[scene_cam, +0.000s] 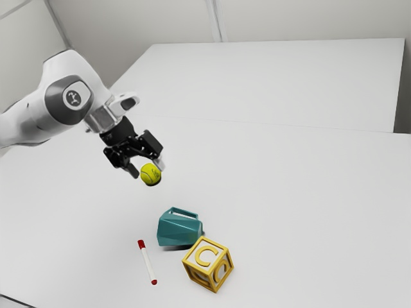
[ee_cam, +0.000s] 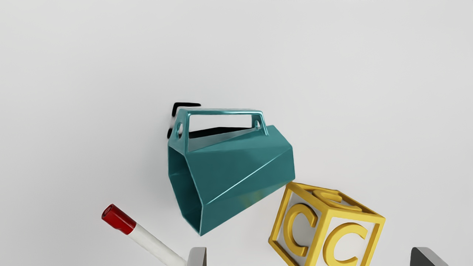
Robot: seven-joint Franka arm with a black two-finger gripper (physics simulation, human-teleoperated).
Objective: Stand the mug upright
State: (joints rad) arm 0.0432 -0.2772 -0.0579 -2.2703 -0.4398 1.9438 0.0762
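Teal mug (ee_cam: 236,173) lay tipped over, clear of the gripper (scene_cam: 147,169)

The gripper hung above the desk (scene_cam: 282,192), fingers spread wide. Lower down and apart from both fingertips, the mug rested on its side on the desk, its closed end just beside the yellow letter-C block (ee_cam: 321,225), its mouth toward the red-capped marker's (ee_cam: 153,242) side.

Mug (ee_cam: 240,170) near marker (ee_cam: 118,220), perhaps against block (ee_cam: 325,221)

There is 1 mug (ee_cam: 240,173), there is 1 marker pen (scene_cam: 148,262), there is 1 toy block (scene_cam: 207,259), and there is 1 tennis ball (scene_cam: 151,174). Altogether these are 4 objects, of 4 different kinds. In the wrist view I count 3 letters (ee_cam: 328,245) on the block.
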